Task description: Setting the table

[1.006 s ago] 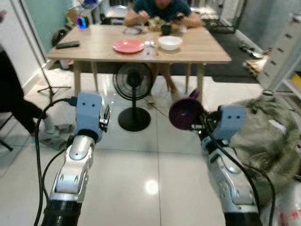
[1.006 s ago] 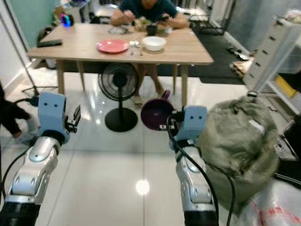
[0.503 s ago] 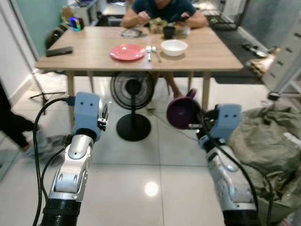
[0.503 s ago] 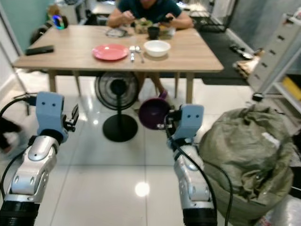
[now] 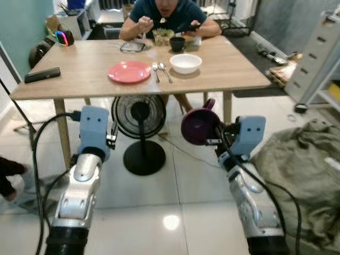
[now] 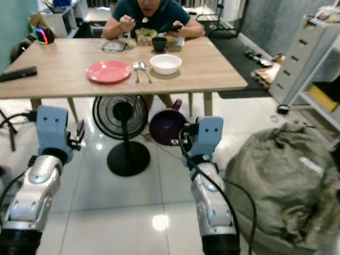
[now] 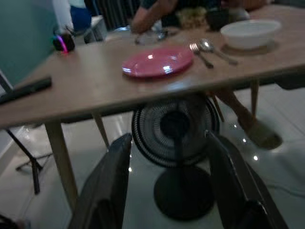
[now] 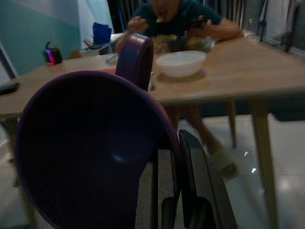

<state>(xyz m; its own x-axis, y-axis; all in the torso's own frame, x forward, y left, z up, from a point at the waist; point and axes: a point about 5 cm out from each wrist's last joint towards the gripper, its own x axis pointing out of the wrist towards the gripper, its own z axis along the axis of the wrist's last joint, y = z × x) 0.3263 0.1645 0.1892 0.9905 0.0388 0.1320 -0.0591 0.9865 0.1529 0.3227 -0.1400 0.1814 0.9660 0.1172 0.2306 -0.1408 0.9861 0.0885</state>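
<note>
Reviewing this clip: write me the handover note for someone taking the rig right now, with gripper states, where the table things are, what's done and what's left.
Right gripper: shut on the rim of the purple cup, held tilted in the air short of the wooden table.
Left gripper: open, holding nothing, raised and pointing toward the table.
On the table: pink plate, fork and spoon beside it, white bowl to their right. A person is eating at the far side.
Done: plate, cutlery and bowl are laid.
Left: bring the cup to the table and set it down upright, probably near the bowl. A standing fan is under the table, in the approach path.
</note>
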